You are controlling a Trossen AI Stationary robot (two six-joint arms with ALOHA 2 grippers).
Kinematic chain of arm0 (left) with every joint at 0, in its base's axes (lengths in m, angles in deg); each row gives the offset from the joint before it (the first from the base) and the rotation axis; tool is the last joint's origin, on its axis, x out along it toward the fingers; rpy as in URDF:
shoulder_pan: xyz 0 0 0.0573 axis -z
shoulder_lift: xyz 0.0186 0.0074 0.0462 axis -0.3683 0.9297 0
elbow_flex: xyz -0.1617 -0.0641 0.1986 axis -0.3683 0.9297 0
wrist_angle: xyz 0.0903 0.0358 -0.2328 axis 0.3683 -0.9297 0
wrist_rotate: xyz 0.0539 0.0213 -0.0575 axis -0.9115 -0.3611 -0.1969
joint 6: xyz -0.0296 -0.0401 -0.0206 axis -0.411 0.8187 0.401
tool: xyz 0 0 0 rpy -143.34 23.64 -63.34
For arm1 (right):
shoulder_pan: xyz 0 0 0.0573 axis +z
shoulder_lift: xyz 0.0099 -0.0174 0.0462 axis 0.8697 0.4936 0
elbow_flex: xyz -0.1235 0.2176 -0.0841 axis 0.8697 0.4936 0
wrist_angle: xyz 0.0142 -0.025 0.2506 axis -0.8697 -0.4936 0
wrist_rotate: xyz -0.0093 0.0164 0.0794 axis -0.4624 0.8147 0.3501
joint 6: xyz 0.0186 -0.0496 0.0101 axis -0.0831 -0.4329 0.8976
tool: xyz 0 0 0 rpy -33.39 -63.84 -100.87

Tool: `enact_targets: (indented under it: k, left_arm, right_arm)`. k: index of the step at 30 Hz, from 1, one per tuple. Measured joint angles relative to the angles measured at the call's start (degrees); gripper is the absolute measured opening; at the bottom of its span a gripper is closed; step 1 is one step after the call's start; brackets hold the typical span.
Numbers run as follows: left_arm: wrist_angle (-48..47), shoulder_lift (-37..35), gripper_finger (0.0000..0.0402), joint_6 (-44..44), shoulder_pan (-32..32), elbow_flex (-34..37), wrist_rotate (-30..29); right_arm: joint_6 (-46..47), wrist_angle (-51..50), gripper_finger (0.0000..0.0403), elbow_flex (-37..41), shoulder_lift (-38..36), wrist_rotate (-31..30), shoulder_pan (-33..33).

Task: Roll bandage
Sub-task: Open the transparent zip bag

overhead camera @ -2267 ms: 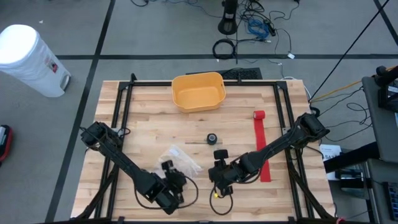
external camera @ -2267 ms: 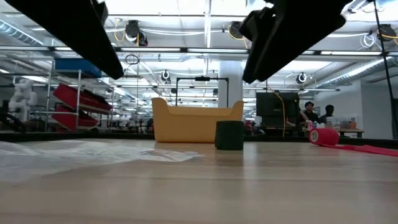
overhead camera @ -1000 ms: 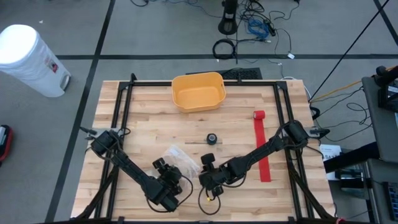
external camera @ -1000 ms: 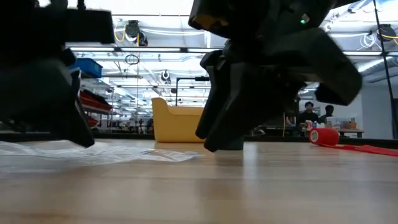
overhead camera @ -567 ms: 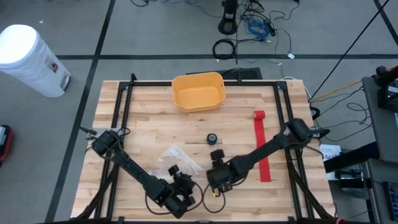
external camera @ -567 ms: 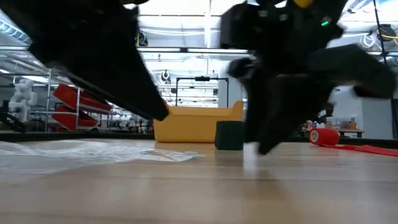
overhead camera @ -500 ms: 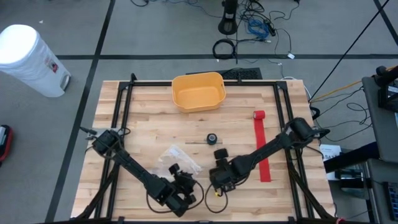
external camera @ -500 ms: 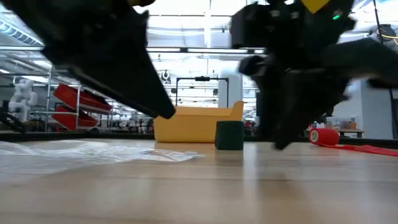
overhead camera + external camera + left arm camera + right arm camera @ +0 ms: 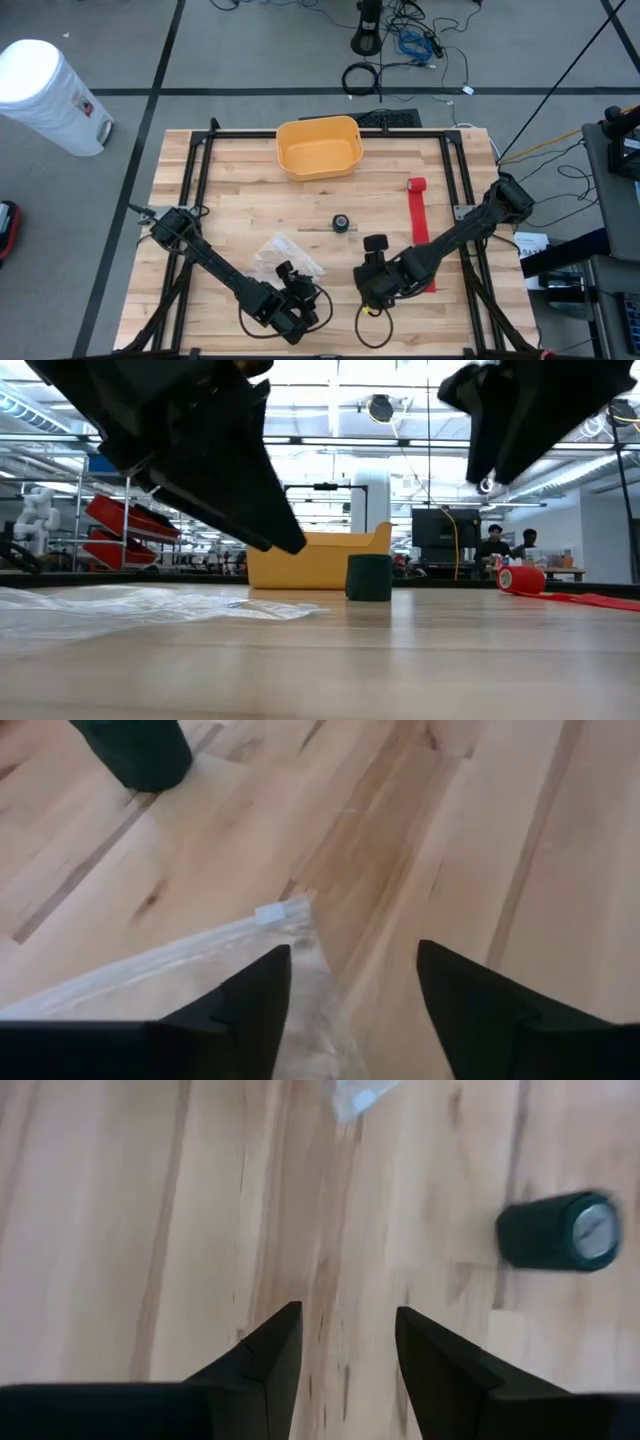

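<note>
So I haven't touched the bandage (image 9: 419,232) yet. It's lying unrolled in a red strip on the right side of the counter (image 9: 240,215), with its rolled end toward the far edge. My right tool (image 9: 374,247) hangs near the strip's near end, fingers apart and holding nothing. My left tool (image 9: 288,272) is over the clear plastic bag (image 9: 285,255), also apart and empty. Looks like I'm just approaching: next I'd swing right onto the strip and start rolling.
</note>
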Motion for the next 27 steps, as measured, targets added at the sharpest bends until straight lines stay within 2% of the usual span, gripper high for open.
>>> enact_targets:
  k: [4, 8, 17, 20, 27]
  left_arm:
    - [-0.05, 0.00, 0.0272, -0.05, -0.62, 0.71, -0.40]
    - [-0.04, 0.04, 0.0290, -0.46, -1.11, 1.61, 0.07]
    - [0.34, 0.04, 0.0293, -2.05, -1.15, 3.50, 3.34]
    - [3.46, 0.04, 0.0293, -3.28, -1.15, 4.88, 5.12]
    - [3.83, 0.09, 0.0293, -3.41, -1.38, 6.34, 5.00]
  right_arm:
    - [-0.44, 0.52, 0.0148, 0.00, -1.17, -0.93, 0.56]
    - [-0.53, 0.76, 0.0148, 0.00, -1.43, -1.03, 0.73]
    - [-0.57, 2.04, 0.0148, 0.00, -1.43, -1.02, 0.76]
    - [-1.07, 2.97, 0.0148, 0.00, -1.43, -1.04, 0.76]
    - [-2.12, 4.42, 0.0148, 0.00, -1.43, -1.03, 0.76]
